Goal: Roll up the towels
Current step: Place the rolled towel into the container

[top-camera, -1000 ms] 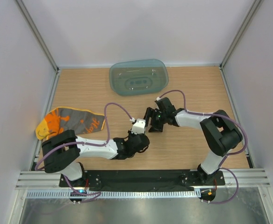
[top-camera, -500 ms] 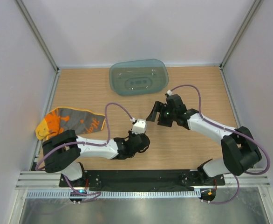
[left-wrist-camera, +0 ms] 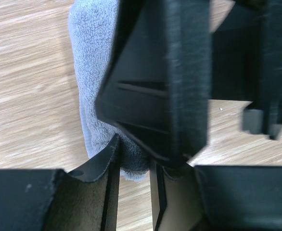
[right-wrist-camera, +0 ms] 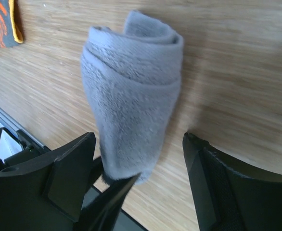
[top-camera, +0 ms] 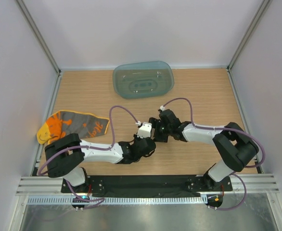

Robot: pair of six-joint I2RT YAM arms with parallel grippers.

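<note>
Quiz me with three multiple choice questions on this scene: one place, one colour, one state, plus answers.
1. Where is the teal tray? A) the table's far edge B) by the left arm's base C) near right corner
2. What colour is the rolled towel at the right gripper? A) teal B) grey C) white
3. How does the yellow-orange towel lie? A) rolled tight B) inside the tray C) unrolled
Answers: 1 A, the top view shows it at the far edge; 2 B, a grey roll is between the open jaws; 3 C, it lies unrolled at the left edge.
</note>
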